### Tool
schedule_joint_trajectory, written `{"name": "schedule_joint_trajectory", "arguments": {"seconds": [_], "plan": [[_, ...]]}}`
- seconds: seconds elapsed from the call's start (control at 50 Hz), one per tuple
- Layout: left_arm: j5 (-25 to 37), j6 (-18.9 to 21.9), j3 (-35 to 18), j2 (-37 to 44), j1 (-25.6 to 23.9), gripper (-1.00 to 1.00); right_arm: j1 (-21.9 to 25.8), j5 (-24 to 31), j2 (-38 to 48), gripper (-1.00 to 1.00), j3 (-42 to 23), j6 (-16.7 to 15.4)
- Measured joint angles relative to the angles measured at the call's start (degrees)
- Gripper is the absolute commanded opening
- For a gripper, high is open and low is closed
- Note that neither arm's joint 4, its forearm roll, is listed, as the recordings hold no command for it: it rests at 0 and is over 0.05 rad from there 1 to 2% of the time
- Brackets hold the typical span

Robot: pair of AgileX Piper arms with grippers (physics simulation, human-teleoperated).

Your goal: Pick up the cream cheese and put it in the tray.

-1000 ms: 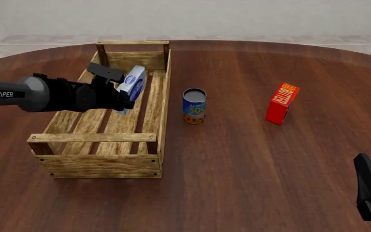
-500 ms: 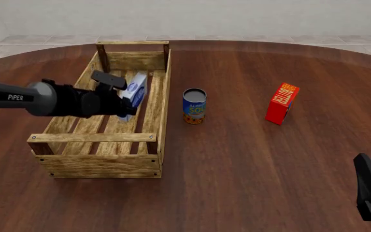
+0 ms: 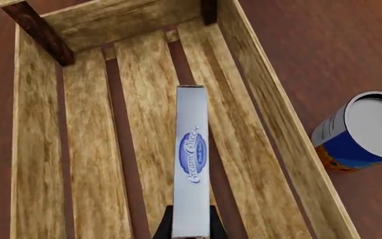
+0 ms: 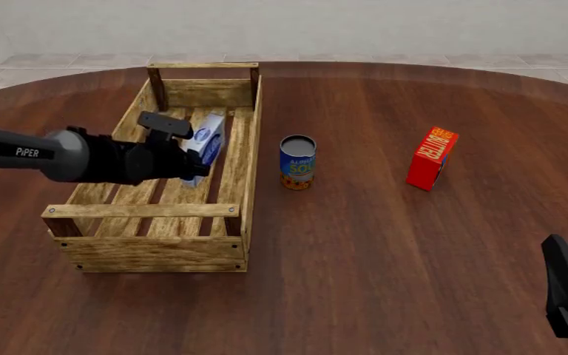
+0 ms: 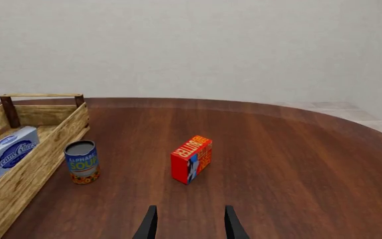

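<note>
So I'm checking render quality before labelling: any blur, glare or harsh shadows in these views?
Front view: sharp, even light, soft sheen on the far table, faint shadow beside the red box. Left wrist view: cream cheese script crisp, tray grain clear, left claw cropped at the edge. Right wrist view: no blur, bare wall.

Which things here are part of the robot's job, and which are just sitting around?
Part of the job:
- cream cheese, held on edge by the left gripper inside the crate
- tray, the big wooden crate

Just sitting around:
- soup can, upright beside the tray
- red butter box, standing farther to the right
- right gripper, open, holding nothing
</note>
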Motion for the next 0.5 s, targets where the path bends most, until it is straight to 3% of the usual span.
{"name": "schedule_joint_trajectory", "arguments": {"seconds": [0.08, 0.1, 0.5], "plan": [[-0.57, 0.05, 0.18, 0.07, -0.11, -1.0, 0.0, 0.0, 0.0, 1.0, 0.0, 0.0], [-0.69, 0.09, 0.21, 0.09, -0.13, 1.0, 0.0, -0.01, 0.0, 1.0, 0.0, 0.0], [-0.07, 0.49, 2.07, 0.82, -0.43, 1.0, 0.05, 0.0, 0.0, 1.0, 0.0, 0.0]]}}
